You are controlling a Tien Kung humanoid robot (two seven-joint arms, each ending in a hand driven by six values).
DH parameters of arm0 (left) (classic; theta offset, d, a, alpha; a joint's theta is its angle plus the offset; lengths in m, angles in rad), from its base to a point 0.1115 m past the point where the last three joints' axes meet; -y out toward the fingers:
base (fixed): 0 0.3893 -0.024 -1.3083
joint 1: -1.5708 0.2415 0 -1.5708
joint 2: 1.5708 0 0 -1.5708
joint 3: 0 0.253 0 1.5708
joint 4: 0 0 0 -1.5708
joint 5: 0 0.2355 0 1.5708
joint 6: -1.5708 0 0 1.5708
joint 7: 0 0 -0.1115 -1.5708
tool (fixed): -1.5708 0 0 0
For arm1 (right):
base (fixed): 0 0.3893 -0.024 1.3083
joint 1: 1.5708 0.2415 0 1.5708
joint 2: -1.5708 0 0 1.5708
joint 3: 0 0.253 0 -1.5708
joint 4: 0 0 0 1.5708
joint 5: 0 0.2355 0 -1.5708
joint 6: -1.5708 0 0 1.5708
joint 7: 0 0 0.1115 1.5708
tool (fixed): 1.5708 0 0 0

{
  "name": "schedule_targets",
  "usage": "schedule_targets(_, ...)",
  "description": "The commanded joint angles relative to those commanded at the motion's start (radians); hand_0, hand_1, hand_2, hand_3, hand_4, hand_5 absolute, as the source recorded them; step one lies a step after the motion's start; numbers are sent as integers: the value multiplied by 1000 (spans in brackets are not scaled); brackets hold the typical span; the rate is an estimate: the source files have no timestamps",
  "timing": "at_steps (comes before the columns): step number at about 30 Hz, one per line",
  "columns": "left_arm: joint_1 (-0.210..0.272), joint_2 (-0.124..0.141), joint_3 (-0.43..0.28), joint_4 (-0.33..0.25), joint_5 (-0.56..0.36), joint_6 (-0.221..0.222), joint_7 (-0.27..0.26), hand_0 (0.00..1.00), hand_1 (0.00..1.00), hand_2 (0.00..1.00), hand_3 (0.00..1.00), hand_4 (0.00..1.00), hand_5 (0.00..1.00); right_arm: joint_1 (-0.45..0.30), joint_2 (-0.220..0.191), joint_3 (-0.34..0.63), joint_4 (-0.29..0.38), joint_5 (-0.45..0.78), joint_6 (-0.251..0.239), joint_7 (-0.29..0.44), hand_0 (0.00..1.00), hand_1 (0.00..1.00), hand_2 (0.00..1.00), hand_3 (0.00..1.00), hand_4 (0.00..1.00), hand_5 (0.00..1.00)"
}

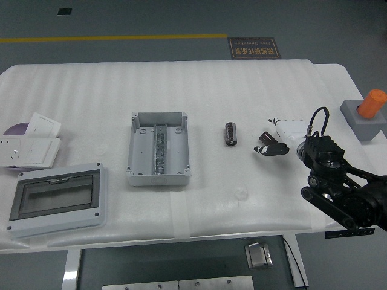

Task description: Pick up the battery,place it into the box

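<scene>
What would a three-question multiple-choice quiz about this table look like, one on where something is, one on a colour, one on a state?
1. Where does the battery lie?
A. Inside the grey box
B. On the table between the grey box and the right hand
C. On the clear-lidded cover

2. What colour is the cylinder on the grey block at the right edge?
A. Orange
B. Green
C. Blue

3. What is the state of the grey box?
A. Closed with a lid
B. Open on top
C. Turned upside down

Answers: 1 B, the battery rests on the bare table, with the right hand just beside it and not touching. 2 A, it is bright orange. 3 B, its inside rail shows.
</scene>
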Motion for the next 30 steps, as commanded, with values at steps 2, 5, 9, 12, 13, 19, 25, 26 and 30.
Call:
schedule_targets(2, 0, 0, -1, 0, 1, 0, 0, 627, 653, 515, 595, 640, 414, -1, 1, -4, -5, 0, -3, 2, 678, 649, 460, 637, 689, 553)
schedule_targets(5, 0, 0, 0, -1, 2, 0, 0, 627, 653, 515, 595, 640, 414, -2, 0, -7, -10, -1, -4, 2, 678, 649, 460, 637, 689, 553)
schedule_targets(9, 1, 0, 1, -1, 1, 0, 0, 627, 652, 515, 595, 638, 416, -4, -2, -9, -15, -3, -6, 4, 644, 622, 378, 582, 595, 461)
schedule_targets(12, 2, 0, 1, -1, 1, 0, 0, 627, 652, 515, 595, 638, 416, -5, -3, -12, -16, -3, -8, 7, 644, 622, 378, 582, 595, 461)
schedule_targets(13, 1, 0, 1, -1, 2, 0, 0, 627, 652, 515, 595, 638, 416, -5, -3, -13, -17, -3, -10, 8, 644, 622, 378, 582, 595, 461)
schedule_targets(19, -1, 0, -4, -5, 10, -1, 0, 627, 652, 515, 597, 638, 415, -4, -1, -18, -18, -3, -21, 17, 632, 603, 360, 539, 580, 445)
schedule_targets(25, 0, -2, -6, -7, 16, -1, 0, 627, 652, 516, 596, 644, 425, -9, 0, -16, -19, 3, -41, 31, 623, 595, 353, 520, 577, 445)
schedule_targets(26, 0, -2, -6, -7, 16, -1, 0, 627, 652, 516, 596, 644, 425, -11, -1, -13, -15, 4, -43, 33, 623, 595, 353, 520, 577, 445)
schedule_targets(30, 1, -1, -3, -6, 14, 0, 0, 627, 652, 516, 596, 644, 425, -17, -9, 8, 41, 23, -59, 42, 623, 595, 353, 520, 577, 445)
